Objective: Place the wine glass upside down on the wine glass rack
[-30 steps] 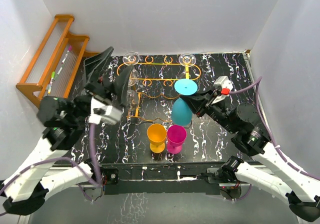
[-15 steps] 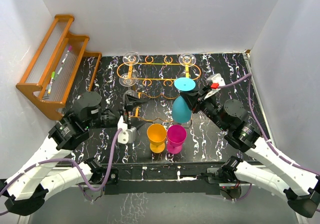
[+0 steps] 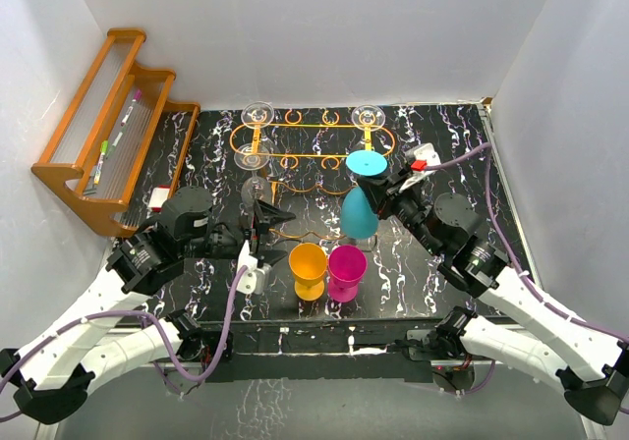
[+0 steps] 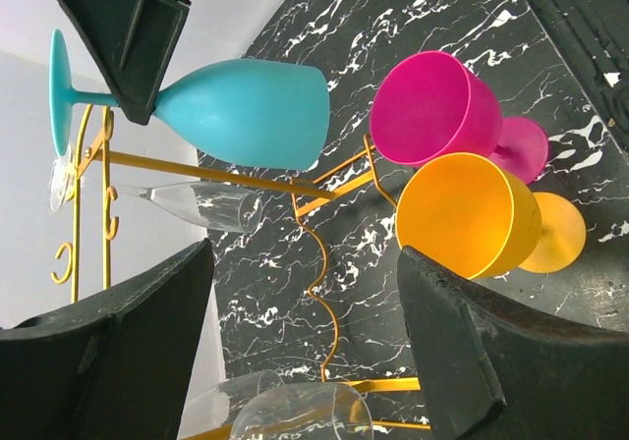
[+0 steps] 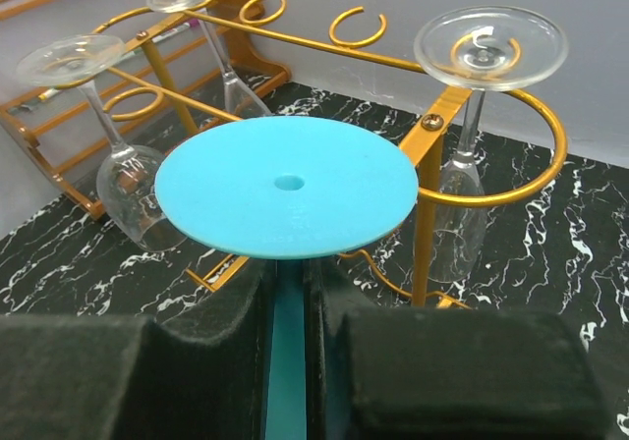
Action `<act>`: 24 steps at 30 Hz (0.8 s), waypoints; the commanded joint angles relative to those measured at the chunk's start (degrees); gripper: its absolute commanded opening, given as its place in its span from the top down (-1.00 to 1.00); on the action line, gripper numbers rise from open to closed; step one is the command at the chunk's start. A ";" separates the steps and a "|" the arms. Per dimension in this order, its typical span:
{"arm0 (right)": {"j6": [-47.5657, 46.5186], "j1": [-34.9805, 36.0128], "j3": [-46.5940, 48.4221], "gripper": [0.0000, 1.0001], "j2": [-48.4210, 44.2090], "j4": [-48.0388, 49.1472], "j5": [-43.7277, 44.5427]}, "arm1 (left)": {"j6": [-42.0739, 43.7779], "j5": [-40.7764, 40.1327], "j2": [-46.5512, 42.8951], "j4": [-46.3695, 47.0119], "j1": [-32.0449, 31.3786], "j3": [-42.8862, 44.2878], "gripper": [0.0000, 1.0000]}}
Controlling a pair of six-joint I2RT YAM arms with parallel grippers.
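Right claw (image 5: pixel 287 302) clenched on the stem of the teal wine glass (image 5: pixel 285 185), foot uppermost, just beside the orange wine glass rack's (image 3: pixel 313 126) right front. Left claw (image 4: pixel 305 302) spread wide, empty, arm low before the rack.

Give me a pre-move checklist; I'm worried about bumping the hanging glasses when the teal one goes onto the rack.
1. Grip: right jaws shut on the stem of the teal glass: ok.
2. Teal glass inverted, foot up: ok.
3. The orange rack has free ring slots: ok.
4. Stem lined up with a slot: cannot tell, the foot hides the rail below.
5. Foot apart from the nearest clear glass: ok, but close.
6. The left jaws open, away from the teal glass: ok.
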 commanded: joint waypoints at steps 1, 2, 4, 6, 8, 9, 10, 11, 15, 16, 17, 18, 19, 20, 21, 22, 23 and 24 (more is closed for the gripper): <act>-0.85 -0.11 0.59 0.84 0.00 0.96 3.24 | 1.08 3.33 1.11 -1.16 -0.34 0.27 -0.46; -0.87 -0.14 0.51 0.84 0.01 0.96 3.79 | 1.18 3.48 1.26 -1.41 -0.34 0.28 -0.46; -0.99 -0.08 0.50 0.84 0.01 0.89 4.60 | 1.33 3.52 1.28 -1.43 -0.38 0.02 -0.46; -1.26 -0.14 0.54 0.84 0.13 0.56 5.39 | 1.97 3.39 1.25 -1.75 -0.55 -0.27 -0.46; -1.55 -0.15 0.58 0.84 0.26 0.56 5.85 | 2.03 3.15 1.24 -1.53 -0.63 -0.45 -0.45; -1.64 -0.11 0.51 0.84 0.38 0.62 5.91 | 2.04 3.00 1.20 -1.55 -0.65 -0.58 -0.46; -1.70 -0.08 0.65 0.84 0.62 0.61 6.14 | 2.02 3.01 1.22 -1.57 -0.69 -0.59 -0.46; -1.79 -0.12 0.73 0.84 0.85 0.60 6.21 | 2.05 2.90 1.31 -1.58 -0.77 -0.67 -0.45; -1.77 -0.08 0.89 0.84 2.03 0.88 6.74 | 2.09 2.83 1.44 -1.96 -0.97 -0.68 -0.46; -1.68 -0.08 0.79 0.83 2.17 1.18 6.74 | 2.06 2.88 1.50 -2.09 -1.03 -0.68 -0.46; -1.59 -0.11 0.62 0.83 2.28 1.60 6.91 | 2.02 2.81 1.49 -2.24 -1.12 -0.68 -0.46; -1.50 -0.09 0.43 0.84 2.37 1.96 7.04 | 1.90 2.70 1.51 -2.23 -1.20 -0.76 -0.46; -1.46 -0.12 0.29 0.84 2.38 2.33 7.26 | 2.01 2.62 1.51 -2.48 -1.27 -0.79 -0.46; -1.41 -0.07 0.04 0.84 2.36 2.76 7.53 | 2.32 2.58 1.55 -2.80 -1.42 -0.77 -0.46; -1.40 -0.13 -0.02 0.84 2.40 3.06 7.68 | 2.77 2.55 1.59 -3.45 -1.52 -0.81 -0.46; -1.33 -0.15 -0.03 0.84 2.52 3.28 7.97 | 3.06 2.53 1.77 -4.12 -1.56 -0.58 -0.47; -1.17 -0.10 0.04 0.79 2.62 3.29 8.35 | 3.27 2.56 2.03 -5.18 -1.76 -0.28 -0.47; -0.94 -0.14 0.05 0.63 2.72 3.25 8.75 | 3.39 2.63 2.40 -6.58 -1.93 0.08 -0.47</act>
